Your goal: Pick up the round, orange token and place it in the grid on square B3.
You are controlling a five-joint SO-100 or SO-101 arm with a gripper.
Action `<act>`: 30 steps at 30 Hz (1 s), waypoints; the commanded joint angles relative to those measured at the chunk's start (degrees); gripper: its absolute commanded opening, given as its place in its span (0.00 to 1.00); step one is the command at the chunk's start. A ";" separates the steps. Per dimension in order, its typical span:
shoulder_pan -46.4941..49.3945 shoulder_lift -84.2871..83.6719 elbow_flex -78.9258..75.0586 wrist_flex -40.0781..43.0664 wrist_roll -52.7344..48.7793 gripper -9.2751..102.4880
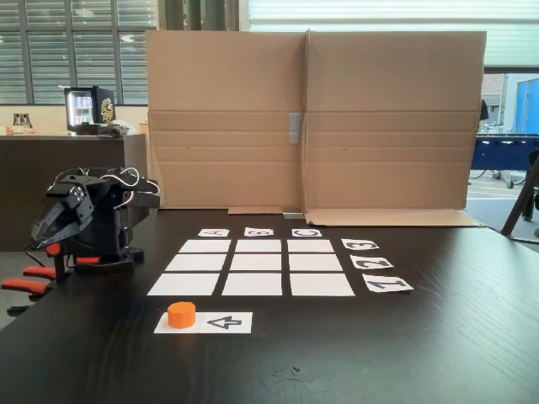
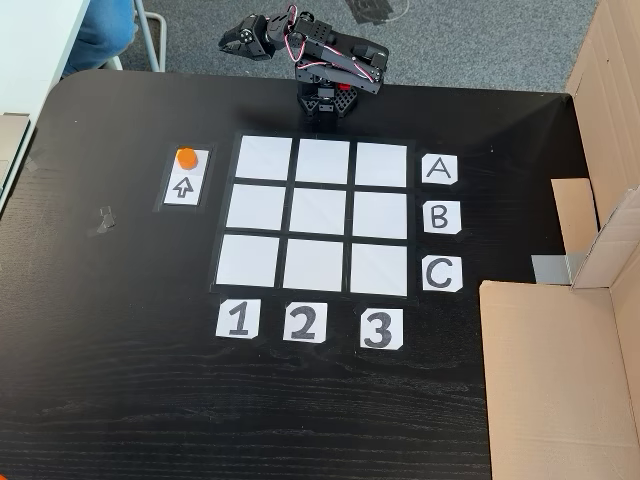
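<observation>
Orange token point(image 1: 181, 314) sitting flat on one end of a white paper strip point(image 1: 203, 322) printed with a black arrow, evidently a marked start spot just beside the grid point(image 1: 252, 267) but off its squares. Short, plain plastic cylinder, smooth and matte, narrower than a grid square. Seen from above at the strip's top end point(image 2: 186, 157), left of the grid point(image 2: 314, 215).

Nine white paper rectangles laid flat in three rows of three on a dark, wood-grained worktop point(image 2: 120, 400), with small cut-corner label cards along two sides to give each square an address. Square B3 point(image 2: 380, 215), in line with the B and 3 cards, bare and waiting; nothing resting on it.

Arm folded down at the worktop's edge, well apart from the token, claw point(image 1: 52, 229) tucked low and pointing off the edge. Nothing held in it; jaws apparently near together, though how far open cannot be told at this size. Black printed plastic body, looped wires on top. Red-orange clamp handles point(image 1: 25, 284) below, probably fixing the base. Creased cardboard screen point(image 1: 312, 118) standing behind, likely a plain backdrop.

Task judged not yet begun.
</observation>
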 commanded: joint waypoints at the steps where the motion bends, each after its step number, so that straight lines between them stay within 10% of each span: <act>1: 2.72 0.53 -0.18 -0.53 0.88 0.07; 30: 2.90 -0.97 -1.05 -0.35 0.62 0.08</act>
